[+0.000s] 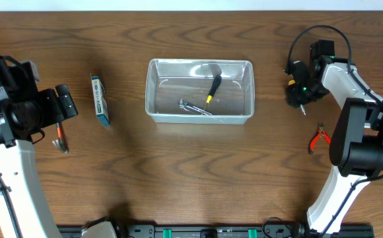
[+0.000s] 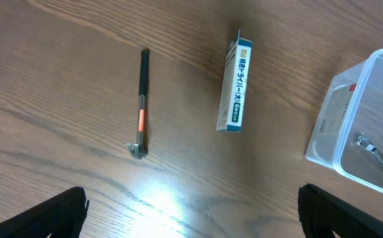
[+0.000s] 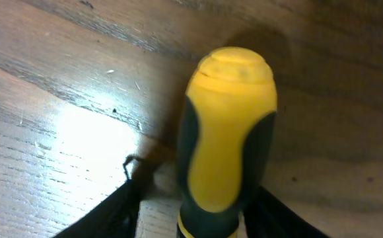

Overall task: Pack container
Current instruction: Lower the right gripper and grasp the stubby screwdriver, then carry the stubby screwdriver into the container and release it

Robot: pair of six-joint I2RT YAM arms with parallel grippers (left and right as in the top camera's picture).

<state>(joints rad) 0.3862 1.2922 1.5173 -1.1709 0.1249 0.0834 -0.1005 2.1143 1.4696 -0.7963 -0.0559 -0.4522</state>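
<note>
Step in hand: transfer of a hand tool to the container (image 1: pixel 168 86). The container sits at table centre, between our two arms. It already holds a black-and-yellow screwdriver (image 1: pixel 213 88) and a metal wrench (image 1: pixel 195 106).

Our right gripper (image 3: pixel 195 211) stands to the container's right, apart from it. Its fingers are still half open, closing around a yellow-handled tool (image 3: pixel 228 125), whose handle end shows between them in the wrist view.

Our left gripper (image 2: pixel 191 201) hangs over the left side of the table, fingers spread wide with nothing between them. Below it lie a slim orange-banded tool (image 2: pixel 140 106) and the blue-and-white box (image 2: pixel 236 86), the box nearer the container. Red pliers (image 1: pixel 319 137) lie beside the right arm, well apart from the container.

Next move, in our judgement:
1. Grip the tool and carry it over the container's open top.
2. Lower it clear of the rim.
3. Release it beside the tools already inside.

The loose items on the table remain to be packed
</note>
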